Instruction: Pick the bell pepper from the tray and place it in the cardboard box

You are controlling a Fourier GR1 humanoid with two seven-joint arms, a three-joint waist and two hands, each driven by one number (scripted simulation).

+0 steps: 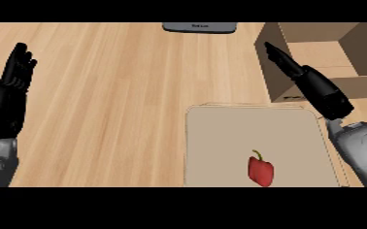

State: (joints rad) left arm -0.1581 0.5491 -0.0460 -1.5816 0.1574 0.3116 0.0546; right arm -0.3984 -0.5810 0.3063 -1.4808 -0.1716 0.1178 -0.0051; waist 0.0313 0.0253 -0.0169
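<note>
The small red bell pepper with a green stem [260,170] lay on the beige flat tray [215,140], stem pointing far, nearer and left of the released, empty right hand [315,87], which hovered beside the brown cardboard box [315,53].

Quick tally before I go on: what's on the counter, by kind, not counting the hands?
Bell pepper, red, lying on the tray: 1
Tray, beige: 1
Cardboard box, open: 1
Grey object at the far edge, kind unclear: 1
Total: 4
</note>
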